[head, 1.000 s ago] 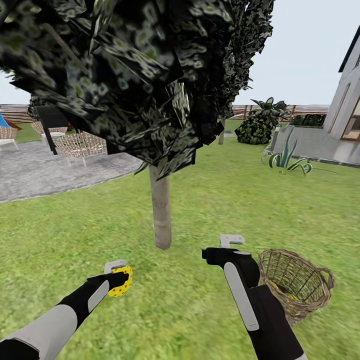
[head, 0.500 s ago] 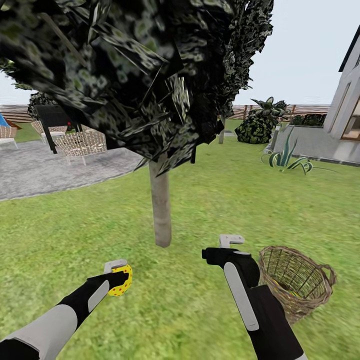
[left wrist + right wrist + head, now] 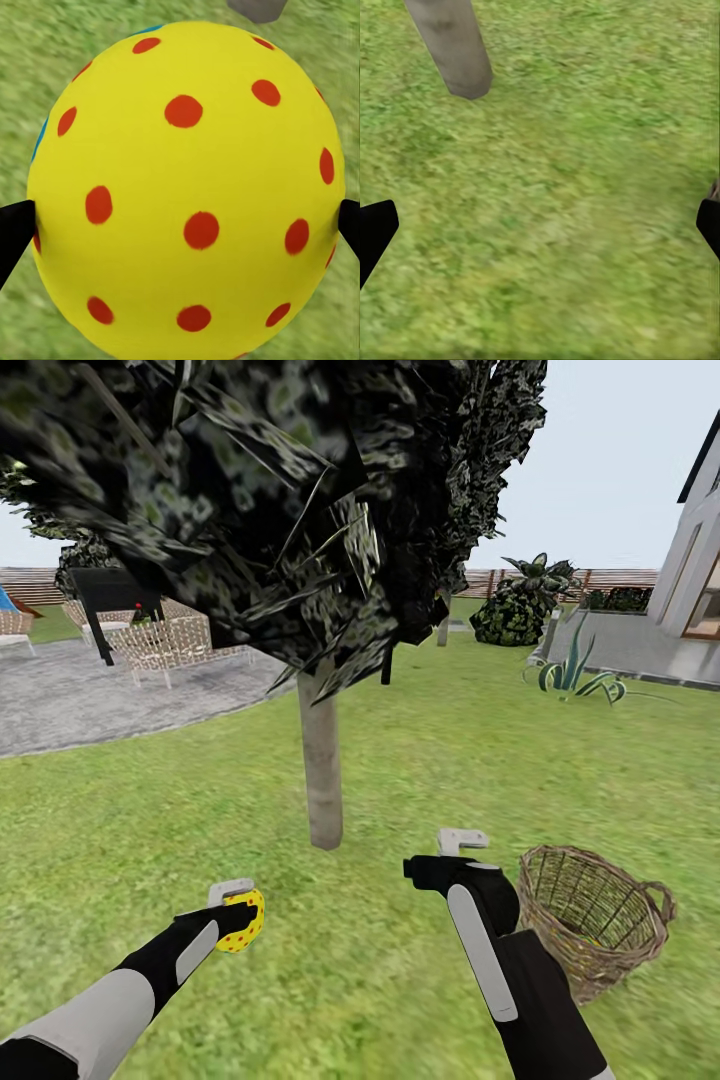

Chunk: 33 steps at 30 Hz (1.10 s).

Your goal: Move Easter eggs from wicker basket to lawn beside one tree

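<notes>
Resting between the left end effector's [image 3: 236, 909] fingertips: 1 Easter egg [image 3: 187, 187].

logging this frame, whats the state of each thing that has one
Yellow red-dotted Easter egg: held off the grass, clamped in the left gripper.
Right gripper: open, empty, above the lawn.
Brown woven wicker basket: upright on the grass; contents unclear.
Pale grey-beige tree trunk: standing, no eggs beside it.

smooth egg [image 3: 187, 195], woven wicker basket [image 3: 595, 915], seemingly matt trunk [image 3: 322, 770]
</notes>
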{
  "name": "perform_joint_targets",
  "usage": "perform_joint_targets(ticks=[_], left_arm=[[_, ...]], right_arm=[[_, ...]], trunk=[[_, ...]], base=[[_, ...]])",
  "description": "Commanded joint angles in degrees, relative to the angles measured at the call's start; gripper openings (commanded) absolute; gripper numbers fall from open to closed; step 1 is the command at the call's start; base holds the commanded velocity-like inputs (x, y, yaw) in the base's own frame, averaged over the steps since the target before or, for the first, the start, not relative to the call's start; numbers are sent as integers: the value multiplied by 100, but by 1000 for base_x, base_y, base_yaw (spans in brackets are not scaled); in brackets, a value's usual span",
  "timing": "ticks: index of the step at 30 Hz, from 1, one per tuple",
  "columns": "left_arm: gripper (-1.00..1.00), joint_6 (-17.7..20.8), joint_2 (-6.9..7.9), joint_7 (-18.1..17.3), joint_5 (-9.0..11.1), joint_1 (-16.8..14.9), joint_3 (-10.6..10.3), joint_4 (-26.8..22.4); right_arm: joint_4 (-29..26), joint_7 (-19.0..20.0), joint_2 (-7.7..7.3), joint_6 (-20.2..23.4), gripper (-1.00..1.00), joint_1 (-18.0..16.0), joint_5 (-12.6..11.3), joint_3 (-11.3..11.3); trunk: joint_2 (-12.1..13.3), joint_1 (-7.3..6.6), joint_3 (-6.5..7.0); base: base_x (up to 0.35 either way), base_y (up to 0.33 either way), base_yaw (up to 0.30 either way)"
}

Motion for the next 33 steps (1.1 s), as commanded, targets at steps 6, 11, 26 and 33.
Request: perform_joint_targets(ticks=[6, 11, 26, 33], left_arm=[[-100, 24, 7, 47, 58, -2, -47, -17], [-100, 24, 7, 46, 58, -2, -47, -17], [-100, 24, 6, 46, 58, -2, -56, -21], [-100, 24, 7, 46, 58, -2, -56, -23]], right_arm=[[-3, -56, 0, 13, 100, -5, -57, 12], [-3, -52, 0, 12, 100, -5, -59, 13], [-2, -51, 0, 12, 100, -5, -53, 26], [3, -51, 8, 12, 100, -5, -51, 30]], trunk=[[-245, 132, -114], [-445, 242, -204], [-1047, 571, -473], [-1328, 725, -599]], base=[[0, 0, 0], [0, 0, 0], [0, 0, 0], [0, 0, 0]])
